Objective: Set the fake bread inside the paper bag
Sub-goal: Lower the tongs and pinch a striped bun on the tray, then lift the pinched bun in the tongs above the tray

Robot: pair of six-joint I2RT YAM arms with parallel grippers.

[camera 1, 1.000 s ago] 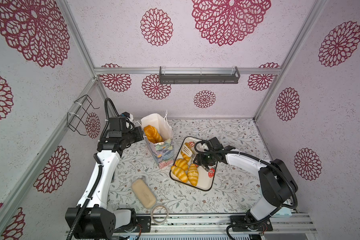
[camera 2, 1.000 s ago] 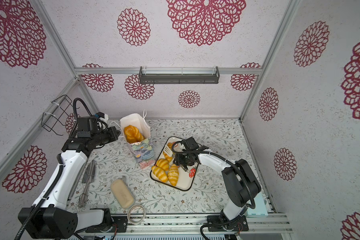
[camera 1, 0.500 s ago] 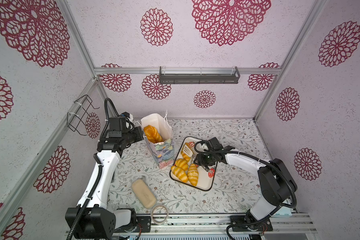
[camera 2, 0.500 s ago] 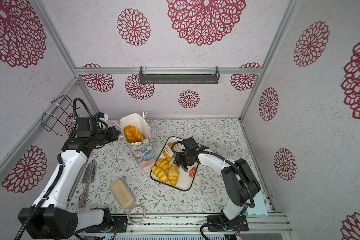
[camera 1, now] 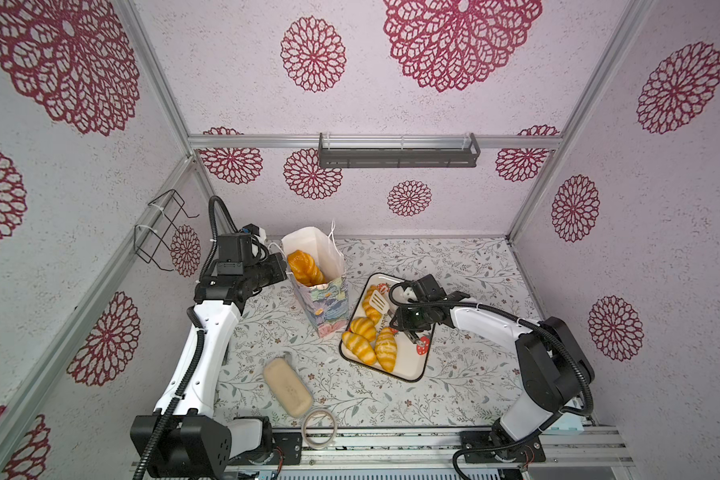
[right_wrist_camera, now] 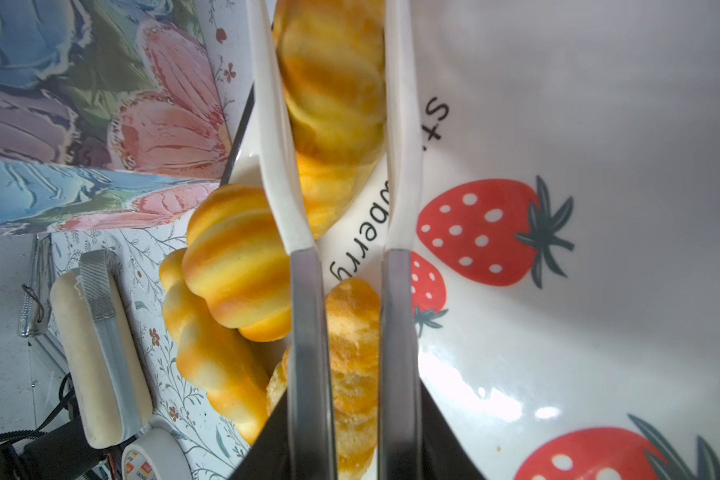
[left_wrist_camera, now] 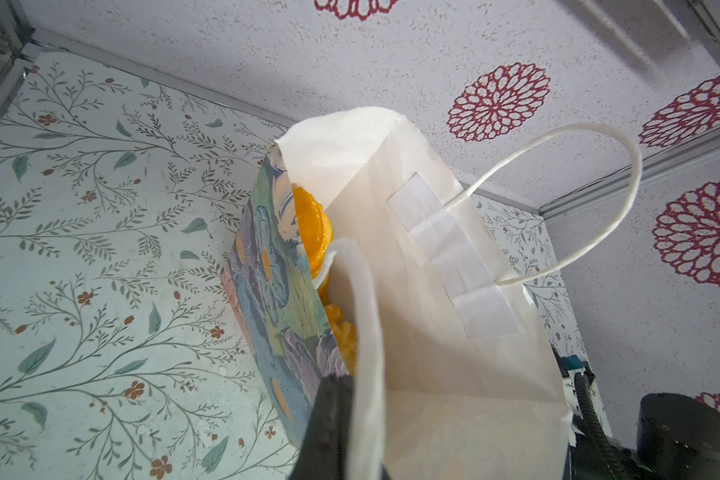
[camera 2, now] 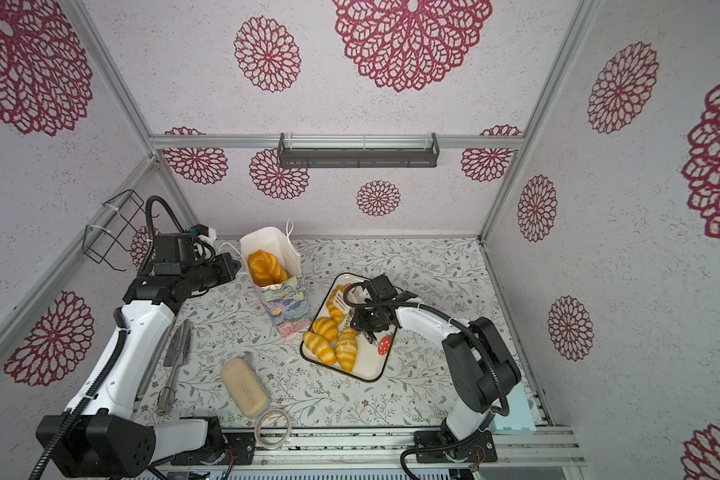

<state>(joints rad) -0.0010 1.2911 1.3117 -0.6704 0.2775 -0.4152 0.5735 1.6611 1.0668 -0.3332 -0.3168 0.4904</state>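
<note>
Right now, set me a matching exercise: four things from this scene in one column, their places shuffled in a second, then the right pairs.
Things
1. loaf
2. croissants
3. beige block
4. tongs

Places
A. on the tray
B. held in the right hand
C. inside the bag
D. lying on the table, nearer the front than the bag

Pairs: 1-C, 2-A, 3-D, 4-B
</note>
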